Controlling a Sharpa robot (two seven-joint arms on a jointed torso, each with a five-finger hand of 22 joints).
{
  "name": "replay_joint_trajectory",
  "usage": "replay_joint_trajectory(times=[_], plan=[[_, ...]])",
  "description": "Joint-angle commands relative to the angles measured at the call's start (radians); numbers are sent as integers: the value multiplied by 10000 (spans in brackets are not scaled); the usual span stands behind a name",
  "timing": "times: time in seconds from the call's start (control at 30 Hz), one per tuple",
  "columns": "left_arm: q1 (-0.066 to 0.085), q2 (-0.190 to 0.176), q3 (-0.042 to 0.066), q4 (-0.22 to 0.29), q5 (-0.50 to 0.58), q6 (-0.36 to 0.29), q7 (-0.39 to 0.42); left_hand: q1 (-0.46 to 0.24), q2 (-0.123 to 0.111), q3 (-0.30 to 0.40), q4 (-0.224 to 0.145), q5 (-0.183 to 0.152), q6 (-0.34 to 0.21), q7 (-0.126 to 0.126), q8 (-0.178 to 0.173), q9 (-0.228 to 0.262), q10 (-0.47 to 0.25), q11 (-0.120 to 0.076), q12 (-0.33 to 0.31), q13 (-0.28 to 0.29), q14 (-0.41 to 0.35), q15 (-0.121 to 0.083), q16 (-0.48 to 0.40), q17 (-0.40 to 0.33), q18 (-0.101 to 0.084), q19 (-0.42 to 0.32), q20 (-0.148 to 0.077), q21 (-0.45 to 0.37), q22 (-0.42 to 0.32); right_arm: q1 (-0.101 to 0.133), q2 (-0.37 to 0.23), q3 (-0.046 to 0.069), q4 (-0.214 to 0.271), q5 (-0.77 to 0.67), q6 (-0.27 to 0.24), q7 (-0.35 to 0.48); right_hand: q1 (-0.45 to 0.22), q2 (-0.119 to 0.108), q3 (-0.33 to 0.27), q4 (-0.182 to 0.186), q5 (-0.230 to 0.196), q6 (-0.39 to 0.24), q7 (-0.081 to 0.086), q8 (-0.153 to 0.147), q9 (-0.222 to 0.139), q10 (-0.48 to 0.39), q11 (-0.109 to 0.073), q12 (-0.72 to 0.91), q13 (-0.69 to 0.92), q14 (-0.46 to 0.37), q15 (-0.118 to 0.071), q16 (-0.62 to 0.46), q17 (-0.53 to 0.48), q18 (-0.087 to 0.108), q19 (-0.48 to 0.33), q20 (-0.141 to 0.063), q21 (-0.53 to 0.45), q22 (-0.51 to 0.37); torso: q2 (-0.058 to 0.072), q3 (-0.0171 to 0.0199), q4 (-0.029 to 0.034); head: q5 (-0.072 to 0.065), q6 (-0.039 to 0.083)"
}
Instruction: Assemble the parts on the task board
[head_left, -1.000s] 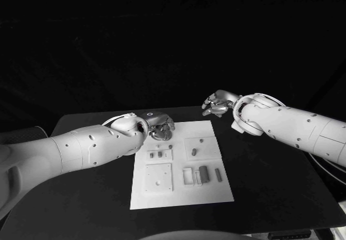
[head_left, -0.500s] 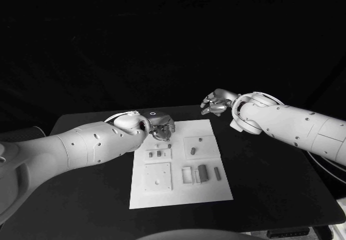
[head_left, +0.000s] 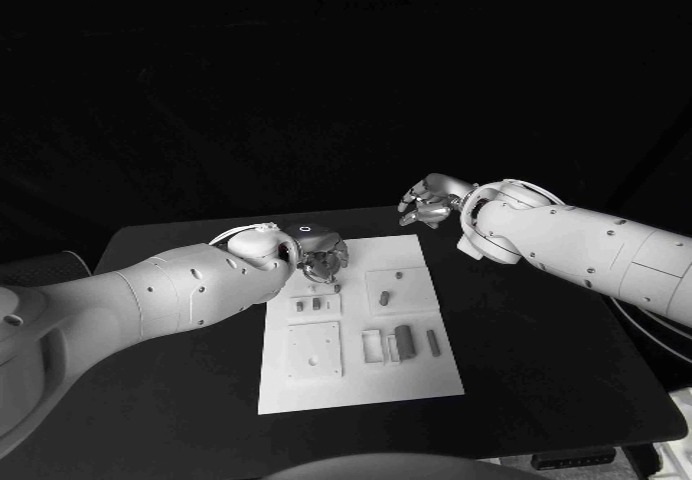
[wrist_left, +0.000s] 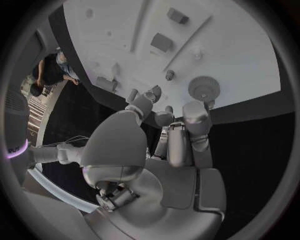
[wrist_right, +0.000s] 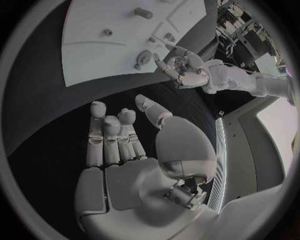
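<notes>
Since earlier frame: left hand (head_left: 323, 257) crept a little further over board's far left corner; right hand (head_left: 430, 203) barely shifted.

Near: flat matte white board (head_left: 361, 325) on black table (head_left: 548, 370); short dark cylinders (head_left: 407, 345) lie beside open white trays, long axes running near-to-far.

Middle: small peg (head_left: 385, 297) in square recess.

Far: left hand over far left corner, fingers curled narrow, nothing visibly held, round ridged disc (wrist_left: 204, 88) just beyond fingertips; this hand nearer parts. Right hand off board past far right corner, fingers loosely spread, empty.

Matte black rectangular table (head_left: 173, 400) stands before an unlit black backdrop (head_left: 346, 100); behind the table, darkness hides walls and floor.
</notes>
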Motion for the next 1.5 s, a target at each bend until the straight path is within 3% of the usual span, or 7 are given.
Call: replay_joint_trajectory(times=[0.03,0.33,0.93,1.1,1.5], plan=[[-25,33,5,-60,-66,77,268,24,40,41,-3,36,62,-22,36,8,-98,1,32,8,-31,25,-11,226,863,156,-17,40,184,-1,-12,2,16,-42,47,80,-82,59,18,21,65,-13,73,18,-11,-24,5,62,-10,-11,-72,62,-14,110,51,-45,-26,136,-16,-11,6,-2,-39],[-154,121,5,-208,-47,127,291,-50,-22,49,5,-7,2,68,-88,-34,-382,89,-198,29,-433,102,-349,-313,872,-59,56,-35,164,0,-27,2,48,-42,39,73,-88,59,19,23,67,-12,73,19,-11,-22,5,63,-10,-8,-72,63,-15,110,55,-46,-25,136,-17,-15,11,7,-67],[-435,373,6,-791,-16,37,373,-10,83,189,7,23,177,255,-181,-59,-954,276,-614,24,-1713,280,-1379,-1710,812,-584,242,-348,95,4,-36,2,85,-42,39,66,-102,58,18,26,69,-9,73,22,-11,-19,4,65,-12,-5,-72,64,-17,110,60,-47,-24,135,-25,-12,4,16,-118],[-528,417,7,-913,8,-37,392,19,124,218,5,42,128,277,-230,-85,-971,295,-627,30,-1753,297,-1411,-1737,812,-603,256,-376,87,4,-24,2,82,-42,46,64,-106,58,18,28,69,-8,72,23,-10,-18,4,66,-13,-3,-72,65,-17,110,62,-48,-24,135,-18,-7,9,2,-129],[-555,472,9,-1004,100,-40,426,20,324,293,49,59,222,326,-223,-96,-974,341,-633,49,-1752,341,-1411,-1727,821,-595,289,-395,87,4,7,2,63,-42,50,75,-116,63,20,31,71,-7,72,24,-10,-16,3,67,-14,1,-73,66,-19,110,67,-49,-23,134,-27,-4,12,-2,-182]])
